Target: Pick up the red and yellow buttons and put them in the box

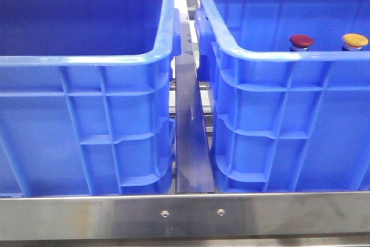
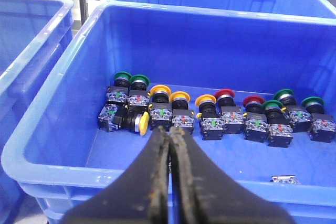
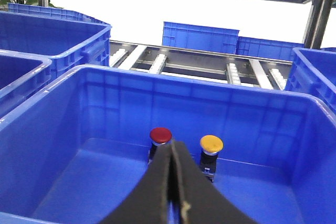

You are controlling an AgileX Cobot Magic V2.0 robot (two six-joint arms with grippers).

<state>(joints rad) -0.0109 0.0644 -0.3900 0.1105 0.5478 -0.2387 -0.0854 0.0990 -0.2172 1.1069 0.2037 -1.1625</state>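
Frontally, two blue crates sit side by side with a steel rail [image 1: 193, 137] between them; over the near rim of the right crate [image 1: 289, 56] peek a red button [image 1: 301, 41] and a yellow button [image 1: 355, 40], standing upright and apart. No end effector shows here.

From the left wrist, the left end effector [image 2: 170, 145] is clenched on nothing, hovering above the near rim of a supply crate [image 2: 63, 150]. Just beyond its tips lies a loose row of push buttons with green, yellow and red caps [image 2: 215, 111], some touching, one tipped over.

From the right wrist, the right end effector [image 3: 172, 166] is likewise clenched and empty; the red button [image 3: 160, 136] stands just beyond its tips, the yellow one [image 3: 211, 144] beside it.

Likely light, rigid and smooth-capped, these buttons are best taken across the body below the cap. Tall crate walls limit sideways travel; open room lies above.
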